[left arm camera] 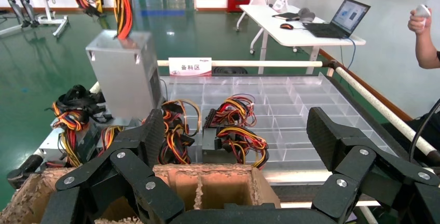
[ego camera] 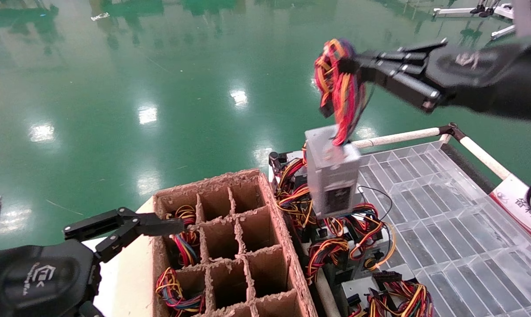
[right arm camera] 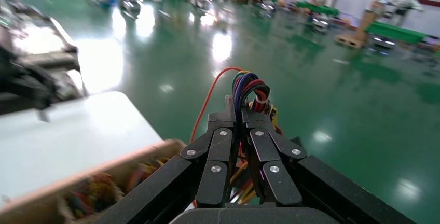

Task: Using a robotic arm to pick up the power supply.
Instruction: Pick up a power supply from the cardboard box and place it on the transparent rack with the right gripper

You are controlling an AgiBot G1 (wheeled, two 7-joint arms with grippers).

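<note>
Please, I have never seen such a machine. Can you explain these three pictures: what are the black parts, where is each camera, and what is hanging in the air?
It is a two-armed robot. The wide picture comes from its head; the others from a camera on each wrist. The right gripper has its fingers shut on a wire bundle, so the power supply, a silver box, hangs from it above a clear tray holding more units. The left gripper, open, waits at a cardboard divider box.
</note>
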